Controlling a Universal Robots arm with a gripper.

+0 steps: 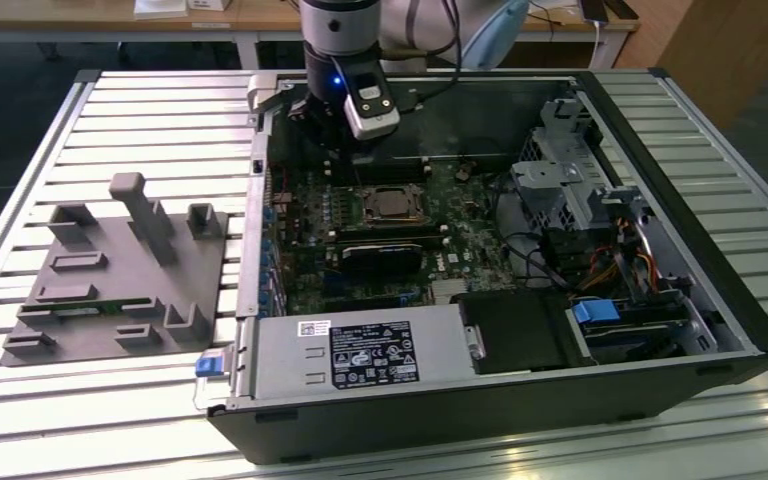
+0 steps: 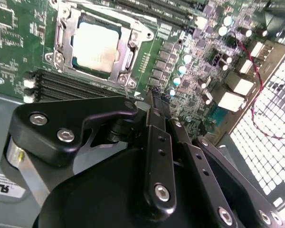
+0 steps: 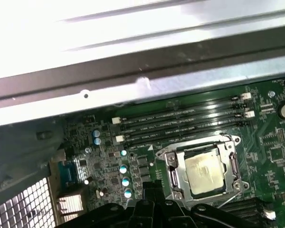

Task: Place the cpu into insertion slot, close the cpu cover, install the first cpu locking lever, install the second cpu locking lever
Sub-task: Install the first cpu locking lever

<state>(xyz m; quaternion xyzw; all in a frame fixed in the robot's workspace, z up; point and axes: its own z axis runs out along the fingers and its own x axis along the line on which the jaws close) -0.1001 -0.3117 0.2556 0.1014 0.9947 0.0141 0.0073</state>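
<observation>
Currently cpu [image 2: 96, 45] sits in insertion slot [image 2: 56, 58] on green mobo [image 2: 9, 52] w/ cpu cover [image 2: 128, 47] flat around it, end effector [image 2: 152, 102] pressed together, empty, hovering just beside slot.

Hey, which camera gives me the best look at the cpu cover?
The second wrist view: the cpu cover is large there, its silvery frame lying down around the cpu. The first wrist view shows the whole frame too, but smaller. In the exterior view it is just a small silvery square on the green board.
</observation>
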